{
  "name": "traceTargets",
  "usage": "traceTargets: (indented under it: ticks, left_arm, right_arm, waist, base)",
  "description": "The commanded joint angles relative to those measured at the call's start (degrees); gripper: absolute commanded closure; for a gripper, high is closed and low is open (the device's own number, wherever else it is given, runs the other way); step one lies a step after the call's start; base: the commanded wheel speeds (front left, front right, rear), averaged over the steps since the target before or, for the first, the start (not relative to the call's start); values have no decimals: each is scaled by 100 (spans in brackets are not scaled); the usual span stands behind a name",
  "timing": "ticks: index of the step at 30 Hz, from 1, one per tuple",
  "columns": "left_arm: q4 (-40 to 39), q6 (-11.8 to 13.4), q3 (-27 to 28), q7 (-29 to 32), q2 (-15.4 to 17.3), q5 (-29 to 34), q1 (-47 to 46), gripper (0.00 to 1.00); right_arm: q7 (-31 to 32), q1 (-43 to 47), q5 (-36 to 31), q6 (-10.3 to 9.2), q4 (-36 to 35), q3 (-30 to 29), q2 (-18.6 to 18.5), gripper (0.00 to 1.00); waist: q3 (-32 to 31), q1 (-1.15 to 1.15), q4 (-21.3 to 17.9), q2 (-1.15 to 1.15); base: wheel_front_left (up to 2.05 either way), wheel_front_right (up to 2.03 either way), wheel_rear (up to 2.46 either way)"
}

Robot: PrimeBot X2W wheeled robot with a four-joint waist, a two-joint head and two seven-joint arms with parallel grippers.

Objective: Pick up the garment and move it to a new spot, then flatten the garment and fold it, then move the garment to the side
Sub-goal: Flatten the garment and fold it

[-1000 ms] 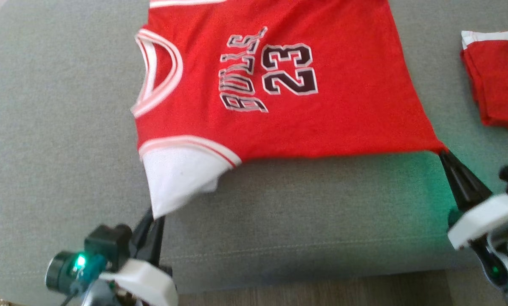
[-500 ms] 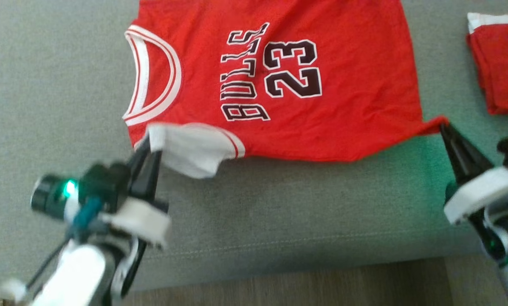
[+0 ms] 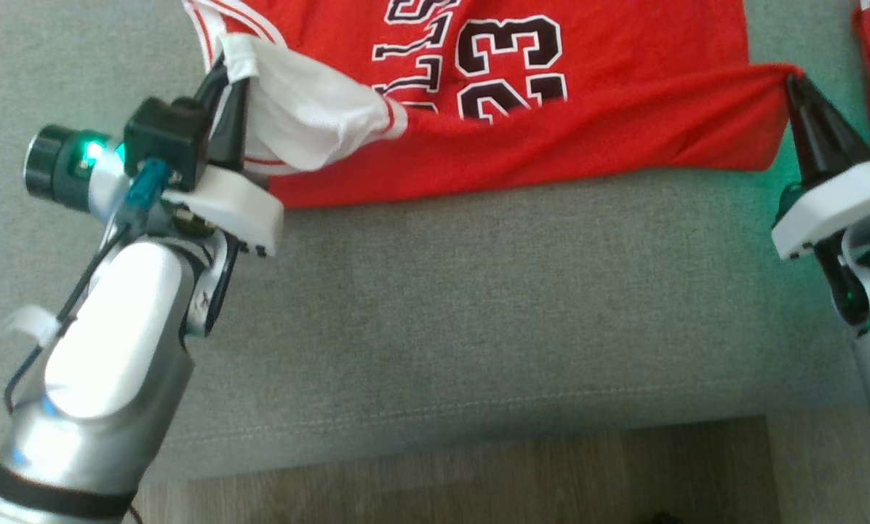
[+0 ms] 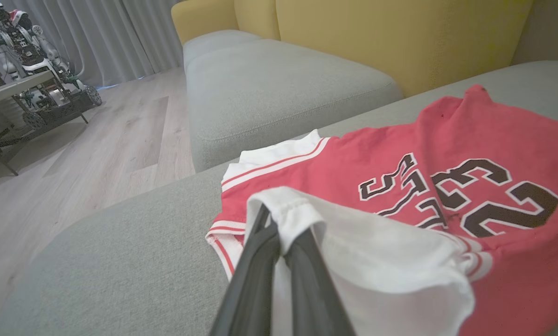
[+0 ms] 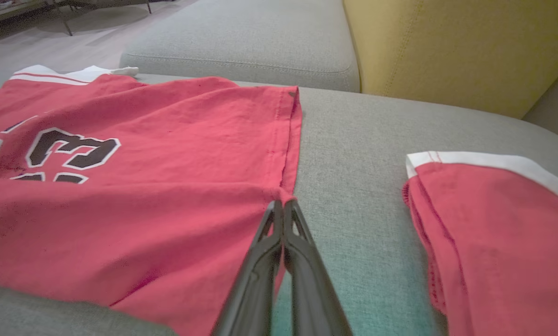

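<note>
The garment (image 3: 609, 87) is a red jersey with "BULLS 23" in black and white trim, lying on the grey sofa seat (image 3: 479, 306). My left gripper (image 3: 225, 65) is shut on its white sleeve corner, lifted and carried over the red front. In the left wrist view the white sleeve (image 4: 377, 261) drapes over my shut left gripper (image 4: 279, 219). My right gripper (image 3: 790, 76) is shut on the red hem corner, pulling it taut. In the right wrist view, the right gripper (image 5: 282, 205) pinches the garment (image 5: 134, 196) at the hem corner.
A second folded red cloth (image 5: 498, 224) with a white band lies to the right on the seat. Yellow back cushions (image 4: 400, 32) stand behind. The sofa's front edge (image 3: 435, 437) meets wooden floor (image 3: 479, 480). A table and equipment (image 4: 27, 88) stand far off.
Both grippers have carried the near edge of the garment away from me, folding it over the front; the white sleeve now lies over the collar side. The head view has shifted too.
</note>
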Motion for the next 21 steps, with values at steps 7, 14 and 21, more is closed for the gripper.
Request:
traceTargets:
  ticks: [7,14,21]
  left_arm:
    - [502,228,175,108,53,220,-614,100]
    - [695,342,225,158,-58,95,-620,58]
    - [463,426,437,-109,-186,-341,-80,0]
  right_arm:
    - [-374,-541,-35,-2,388,153,30,100]
    - [-577,-799,129,-2,883,306,90,60]
    - [-932,-579,183,-2,984,190,220,0]
  waist:
    - [245,-1,-28,0]
    - [211,-1,30,0]
    - [-124,-1,-5,0]
  base:
    - [0,0,0]
    - [0,0,0]
    - [0,0,0]
